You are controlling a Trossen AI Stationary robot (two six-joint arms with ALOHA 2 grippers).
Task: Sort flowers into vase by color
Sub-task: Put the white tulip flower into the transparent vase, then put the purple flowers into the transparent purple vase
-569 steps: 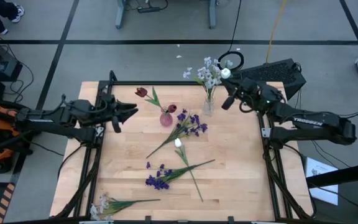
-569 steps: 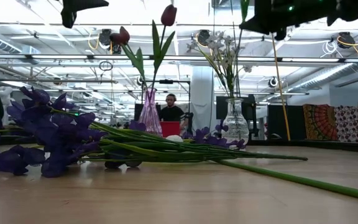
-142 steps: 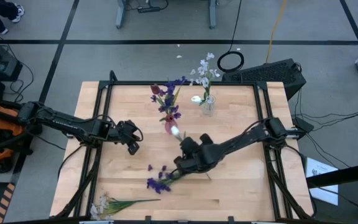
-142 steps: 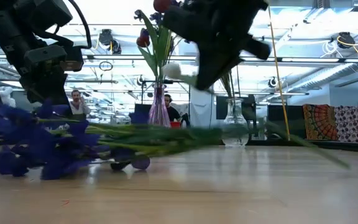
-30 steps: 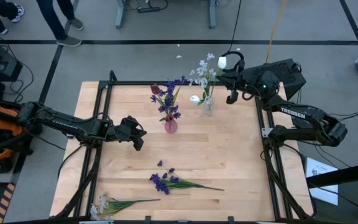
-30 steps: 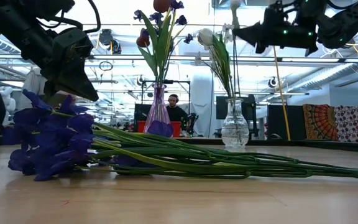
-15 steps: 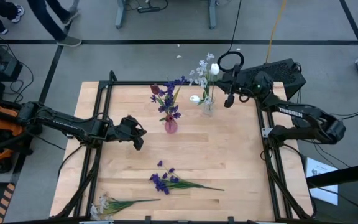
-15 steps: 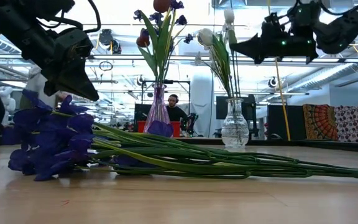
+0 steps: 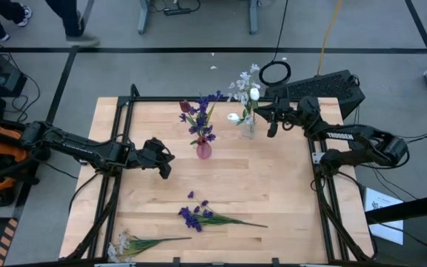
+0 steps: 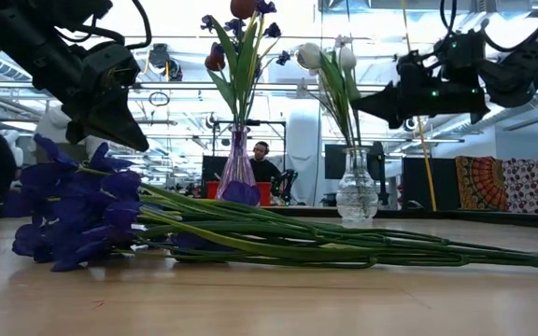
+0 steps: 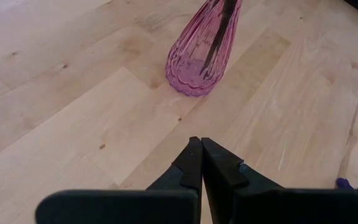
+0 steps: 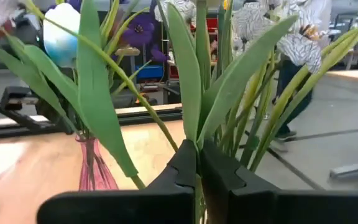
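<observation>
At the far right of the table, the right gripper [image 9: 262,113] is held beside the clear vase [image 9: 247,127], its fingers pinched together on the green stem of a white tulip [image 9: 255,93] that stands among the leaves in that vase; in the right wrist view the closed fingers [image 12: 191,165] are seen meeting around a stem amid long green leaves; a second white tulip [image 9: 233,117] and a spray of tiny white blossoms [image 9: 241,81] are held in the same vase. Left of centre, the left gripper [image 9: 166,165] is poised above the wood with its fingers pressed shut on nothing, pointed toward the pink vase [image 11: 202,51]; that vase [image 9: 203,150] is filled with dark red tulips [image 9: 187,107] and purple blossoms [image 9: 207,99]. Toward the near edge, a purple flower bunch [image 9: 195,216] is laid flat on the table [image 9: 288,185], its stems stretched to the right; a few of its small purple blossoms stick out just beyond the rest; a white blossom spray [image 9: 124,244] is laid at the near left corner, well apart from both vases.
</observation>
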